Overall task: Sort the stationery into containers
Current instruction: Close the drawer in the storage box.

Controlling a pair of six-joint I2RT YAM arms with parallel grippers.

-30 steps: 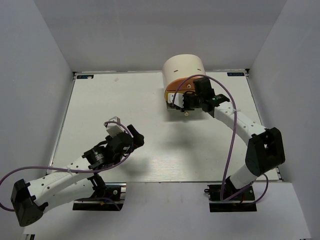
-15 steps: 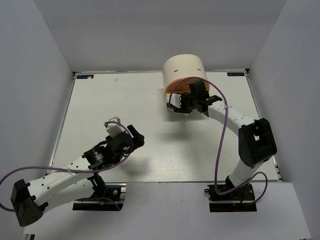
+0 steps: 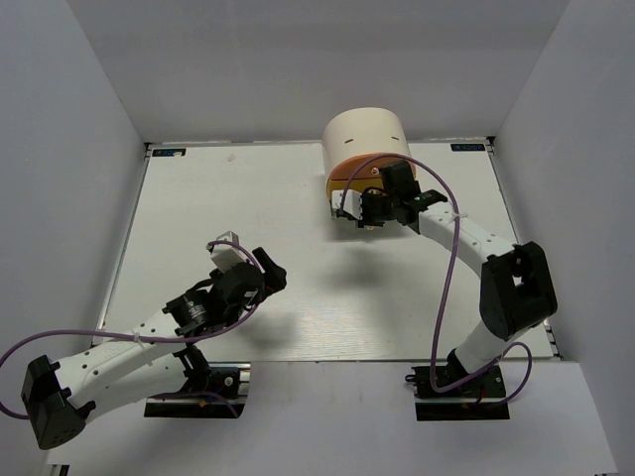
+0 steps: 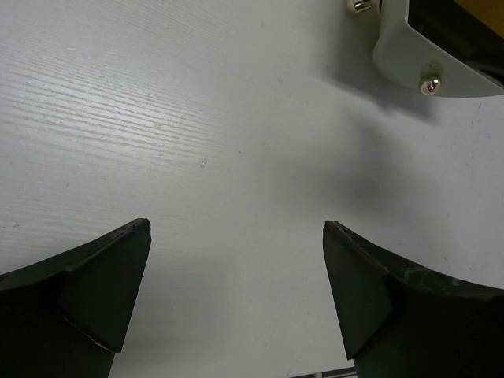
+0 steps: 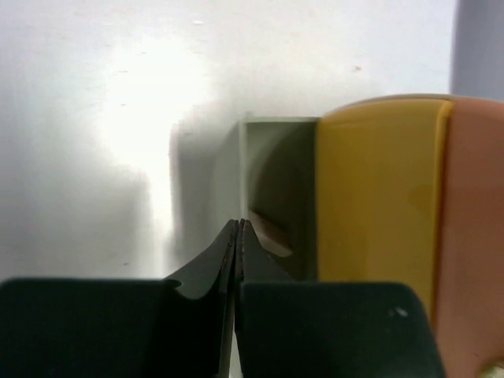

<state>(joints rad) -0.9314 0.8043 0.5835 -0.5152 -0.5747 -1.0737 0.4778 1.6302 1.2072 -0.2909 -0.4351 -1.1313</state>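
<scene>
Well, writing first: two small dark stickers (image 3: 169,153) sit at the far corners of the white wood-grained tabletop (image 3: 278,198). Their print is too small for me to read.

The cream drum-shaped plastic organiser (image 3: 365,137) stands at the tabletop's far edge, right of centre and close to the back wall. Its orange drawer front (image 3: 349,177) faces the near side. Below it a pale grey-green drawer (image 3: 341,204) is pulled out.

My right gripper (image 3: 364,211) hangs at that drawer with its fingers pressed flat together, their tips over the drawer's open corner. Through the right wrist camera I see the yellow drawer front (image 5: 378,197) just beside the open drawer. A small tan shape (image 5: 269,230) lies in the drawer's shadow by my fingertips, too dim for me to name.

My left gripper (image 3: 270,270) hovers over the tabletop left of centre, well apart from the organiser, with its fingers spread wide and nothing between them. Its wrist camera catches the drawer's small metal knob (image 4: 429,83) at the upper right.

Grey wall panels (image 3: 60,198) close in the left, right and far edges of the table. My right elbow is near the right edge. A broad stretch of white board lies between my two hands.
</scene>
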